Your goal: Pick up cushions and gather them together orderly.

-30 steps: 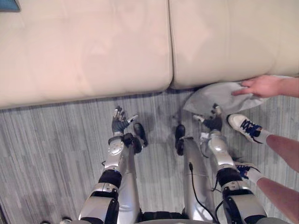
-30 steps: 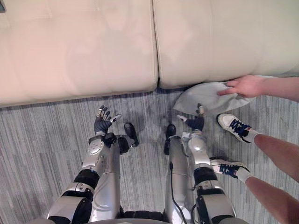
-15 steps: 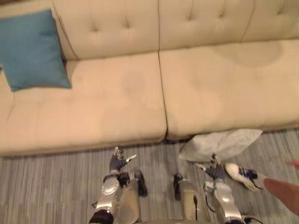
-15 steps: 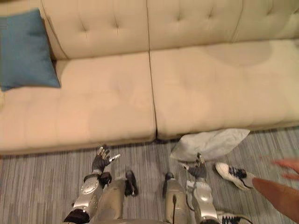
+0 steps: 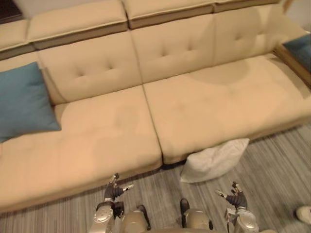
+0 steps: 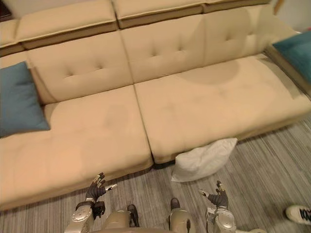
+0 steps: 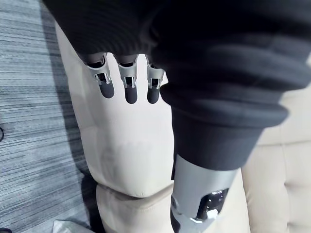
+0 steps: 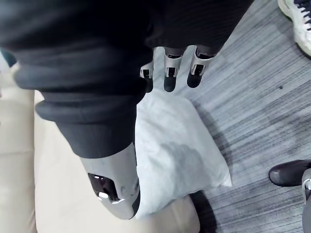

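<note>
White cushion (image 5: 214,161) lies on the floor (image 5: 277,160) against the front of the sofa (image 5: 204,107); a blue cushion (image 5: 22,104) leans at the sofa's left end, and a second blue cushion (image 6: 296,53) sits at its right end. Since 1.0 s ago the whole view has swung upward (a camera move, the cushion has not shifted), and the person's hand has left the white cushion. Left hand (image 5: 114,191) and right hand (image 5: 236,198) are both spread wide and empty; judgement: nothing gathered yet, white cushion now free to pick, right hand nearest.
</note>
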Robot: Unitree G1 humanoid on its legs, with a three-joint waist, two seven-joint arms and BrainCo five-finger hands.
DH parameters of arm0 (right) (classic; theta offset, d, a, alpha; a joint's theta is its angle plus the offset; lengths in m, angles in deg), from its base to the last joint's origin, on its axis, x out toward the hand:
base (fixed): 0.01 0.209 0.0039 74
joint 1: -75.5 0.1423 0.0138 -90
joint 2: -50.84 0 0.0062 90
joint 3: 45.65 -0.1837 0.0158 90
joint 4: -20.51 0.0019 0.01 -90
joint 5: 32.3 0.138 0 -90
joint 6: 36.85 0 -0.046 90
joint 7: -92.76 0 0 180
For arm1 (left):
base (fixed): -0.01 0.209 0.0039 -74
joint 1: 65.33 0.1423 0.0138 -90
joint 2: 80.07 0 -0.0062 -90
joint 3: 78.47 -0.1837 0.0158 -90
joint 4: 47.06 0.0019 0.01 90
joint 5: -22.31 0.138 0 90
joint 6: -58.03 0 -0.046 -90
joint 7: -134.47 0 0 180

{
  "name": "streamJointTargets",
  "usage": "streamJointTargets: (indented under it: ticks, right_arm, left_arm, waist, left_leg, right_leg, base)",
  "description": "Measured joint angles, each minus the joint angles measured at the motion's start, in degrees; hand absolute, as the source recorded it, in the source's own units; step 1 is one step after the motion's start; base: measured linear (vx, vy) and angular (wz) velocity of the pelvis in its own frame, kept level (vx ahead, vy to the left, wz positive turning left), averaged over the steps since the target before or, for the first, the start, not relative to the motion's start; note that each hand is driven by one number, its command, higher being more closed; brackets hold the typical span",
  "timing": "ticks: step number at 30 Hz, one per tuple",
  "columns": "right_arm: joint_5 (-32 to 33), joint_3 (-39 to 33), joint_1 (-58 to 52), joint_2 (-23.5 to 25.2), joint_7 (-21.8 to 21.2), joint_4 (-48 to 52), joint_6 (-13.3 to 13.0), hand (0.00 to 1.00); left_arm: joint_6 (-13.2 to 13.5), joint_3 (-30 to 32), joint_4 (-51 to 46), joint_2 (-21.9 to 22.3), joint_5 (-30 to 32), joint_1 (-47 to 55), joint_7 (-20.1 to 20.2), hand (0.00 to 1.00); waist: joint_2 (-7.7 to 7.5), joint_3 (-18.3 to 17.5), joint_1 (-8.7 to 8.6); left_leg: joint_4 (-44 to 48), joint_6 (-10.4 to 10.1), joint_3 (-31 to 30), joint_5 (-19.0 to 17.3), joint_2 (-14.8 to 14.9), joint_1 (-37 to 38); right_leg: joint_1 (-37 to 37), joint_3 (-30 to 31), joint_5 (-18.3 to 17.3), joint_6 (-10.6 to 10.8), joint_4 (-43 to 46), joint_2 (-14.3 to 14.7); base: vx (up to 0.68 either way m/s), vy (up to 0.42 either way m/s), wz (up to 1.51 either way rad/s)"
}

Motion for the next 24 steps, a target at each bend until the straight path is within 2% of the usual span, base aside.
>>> streamJointTargets:
  ticks: [1,3,5,6,7,8,9,10,11,12,13,14,15,16,17,18,20,21,22,23,24]
  right_arm:
    - [0.0,0.0,0.1,0.0,-0.1,0.4,0.0,0.0]
    - [0.0,0.2,0.9,0.2,-0.6,2.3,0.1,0.0]
    - [0.0,1.5,2.1,0.3,-0.8,3.0,0.1,0.0]
    - [0.0,1.7,3.1,0.3,-0.8,3.2,0.1,0.0]
    - [0.0,1.8,3.4,0.3,-0.8,3.0,0.1,0.0]
    - [-0.1,2.9,4.1,0.2,-0.8,2.7,0.3,0.0]
    - [-0.1,3.7,4.5,-0.1,-0.9,2.1,0.4,0.0]
    - [-0.1,3.8,4.9,-0.1,-0.9,1.6,0.5,0.0]
    - [-0.2,4.2,4.8,0.0,-0.9,0.9,1.1,0.0]
    - [-0.2,5.0,4.7,-0.1,-0.9,0.3,1.2,0.0]
    - [-0.3,5.1,4.6,-0.1,-1.0,0.3,1.2,0.0]
    - [-1.0,5.0,4.3,-0.7,-1.0,0.0,1.2,0.0]
    - [-1.4,5.0,4.3,-0.9,-1.0,0.0,1.2,0.0]
    - [-2.0,5.1,4.3,-1.3,-0.9,0.0,1.2,0.0]
    - [-2.1,6.5,3.8,-1.7,-0.8,1.3,1.2,0.0]
    - [-2.0,6.1,3.6,-1.9,-0.8,1.8,1.1,0.0]
    - [-1.8,6.0,3.5,-1.9,-0.7,1.8,1.1,0.0]
    - [-1.8,6.2,3.5,-1.0,-0.7,3.3,1.3,0.0]
    - [-1.8,6.1,3.6,-0.8,-0.5,5.3,1.3,0.0]
    - [-1.8,6.1,3.9,-0.7,-0.5,6.1,1.2,0.0]
    - [-1.8,7.1,4.9,-0.9,-0.6,5.8,0.8,0.0]
  left_arm:
    - [0.0,0.0,0.0,0.3,0.0,-0.1,0.0,0.0]
    - [0.0,-0.1,0.0,1.0,0.0,-1.0,0.1,0.0]
    - [-0.1,-0.1,0.5,0.5,0.1,-1.5,0.1,0.0]
    - [-0.2,-0.2,0.6,0.4,0.2,-1.4,0.1,0.0]
    - [-0.3,-0.1,0.6,0.2,0.3,-1.3,0.1,0.0]
    - [-0.4,-0.1,0.8,-0.6,0.4,-1.2,0.1,0.0]
    - [-0.9,-0.1,1.7,-1.3,0.4,-1.0,0.1,0.0]
    - [-1.1,-0.1,2.2,-1.8,0.4,-0.8,0.2,0.0]
    - [-1.6,0.3,2.6,-3.0,0.4,-0.5,0.2,0.0]
    - [-1.8,1.0,3.4,-4.1,0.4,-0.4,0.1,0.0]
    - [-2.1,1.0,3.6,-4.6,0.4,-0.5,0.1,0.0]
    - [-2.2,1.0,4.7,-5.0,0.4,-0.7,0.0,0.0]
    - [-2.2,1.0,5.0,-5.0,0.4,-1.1,0.0,0.0]
    - [-2.2,1.1,5.1,-5.0,0.4,-1.2,0.0,0.0]
    - [-2.2,0.8,5.7,-2.6,0.3,-1.4,0.1,0.0]
    - [-2.2,0.6,5.6,-1.0,0.2,-1.2,0.2,0.0]
    - [-1.9,0.4,5.2,-0.3,0.1,-1.5,0.2,0.0]
    - [-1.8,0.6,5.0,-0.2,0.1,-1.5,0.2,0.0]
    - [-1.6,1.0,5.0,0.0,0.1,-1.3,0.1,0.0]
    - [-1.6,0.9,5.0,0.1,0.1,-1.1,0.1,0.0]
    - [-1.6,0.9,4.8,0.4,0.1,-0.4,0.1,0.0]
  waist:
    - [0.03,0.0,0.01]
    - [-0.26,0.1,-0.3]
    - [-1.77,0.2,-0.48]
    - [-2.08,0.2,-1.42]
    - [-2.12,0.3,-1.47]
    - [-2.45,0.7,-1.19]
    - [-2.13,0.9,-1.28]
    - [-1.72,1.1,-1.53]
    - [-1.75,1.2,-1.37]
    - [-2.12,1.1,-1.26]
    - [-2.2,1.2,-1.45]
    - [-1.01,1.6,-1.92]
    - [-0.72,1.5,-1.98]
    - [-0.17,1.4,-2.29]
    - [0.08,2.5,-1.66]
    - [0.41,2.9,-1.49]
    - [0.66,3.1,-1.48]
    - [0.77,4.3,-1.34]
    - [1.27,5.3,-0.92]
    - [1.1,5.5,-0.19]
    - [0.66,5.3,1.34]
  left_leg:
    - [0.0,-0.1,-0.3,-0.8,0.2,0.1]
    - [0.3,-1.0,1.4,-5.8,0.7,0.3]
    - [1.8,0.0,6.8,-7.5,0.8,-0.1]
    - [1.9,0.6,10.2,-7.8,1.4,-0.1]
    - [2.0,0.8,12.5,-8.0,1.9,0.0]
    - [1.9,0.8,17.4,-7.9,2.7,2.2]
    - [2.2,0.7,20.3,-7.9,3.6,3.5]
    - [2.4,0.5,21.7,-7.8,4.1,4.2]
    - [2.7,0.1,23.8,-7.5,4.8,5.7]
    - [2.5,-0.2,24.2,-7.6,4.8,6.9]
    - [1.9,-1.0,23.9,-8.0,4.6,7.4]
    - [1.0,-2.7,23.0,-9.8,4.9,8.8]
    - [0.8,-2.5,22.6,-10.2,5.2,8.9]
    - [0.7,-3.2,22.6,-10.9,6.2,9.1]
    - [20.5,4.0,15.4,-5.9,12.3,4.8]
    - [25.0,2.4,9.5,-6.2,10.8,2.0]
    - [24.6,2.1,6.7,-6.0,8.9,-1.4]
    - [24.7,2.3,5.8,-6.4,7.4,-4.4]
    - [24.6,1.9,4.7,-6.8,6.1,-6.1]
    - [22.9,1.3,3.7,-6.8,4.5,-7.5]
    - [12.5,-2.4,-0.5,-5.3,0.1,-8.0]
  right_leg:
    - [-0.7,1.1,0.5,0.3,0.0,0.6]
    - [-3.9,7.7,2.7,1.7,0.1,3.5]
    - [-6.0,12.4,4.9,2.7,-1.6,3.9]
    - [-7.1,8.8,5.2,1.2,-2.7,2.2]
    - [-8.3,4.0,5.4,-0.3,-2.2,0.9]
    - [-10.2,-10.5,5.4,-2.2,0.9,-2.1]
    - [-10.1,-21.7,3.6,-5.4,2.5,-5.1]
    - [-10.0,-28.1,2.2,-7.1,3.7,-7.2]
    - [-9.3,-36.5,1.4,-8.4,5.2,-10.1]
    - [-8.9,-38.1,2.5,-7.0,5.9,-10.9]
    - [-9.0,-37.5,3.8,-5.9,6.0,-10.7]
    - [-9.0,-36.2,3.4,-5.3,6.4,-8.8]
    - [-9.3,-35.8,3.1,-5.5,6.5,-8.0]
    - [-9.8,-34.9,2.3,-6.1,6.6,-6.3]
    - [-7.3,-30.0,-0.4,-8.0,7.2,-0.5]
    - [-5.1,-28.9,-0.8,-7.5,6.4,-0.4]
    - [-3.5,-28.3,-1.2,-7.2,5.6,-0.6]
    - [-1.7,-27.6,-2.3,-8.0,5.0,-0.1]
    - [0.0,-27.1,-2.5,-8.2,4.2,0.2]
    - [0.2,-26.4,-2.7,-8.4,4.0,0.2]
    - [-0.2,-24.7,-2.8,-7.9,3.8,0.3]
  base:
    - [-0.14,0.126,-1.36]
    - [-0.15,0.122,-1.58]
    - [-0.2,0.144,-1.62]
    - [-0.21,0.12,-1.5]
    - [-0.17,0.096,-1.61]
    - [-0.05,0.048,-1.66]
    - [-0.04,0.044,-1.55]
    - [0.03,-0.019,-1.28]
    - [0.06,-0.102,-1.2]
    - [0.05,-0.141,-1.16]
    - [0.05,-0.164,-0.94]
    - [0.03,-0.106,-0.68]
    - [0.07,-0.135,-0.73]
    - [0.37,-0.303,-1.54]
    - [0.48,-0.307,-1.68]
    - [0.49,-0.23,-1.48]
    - [0.23,0.009,-0.21]
    - [0.26,0.043,-0.05]
    - [0.21,0.056,-0.11]
    - [0.16,0.091,-0.52]
    - [0.15,0.125,-0.99]
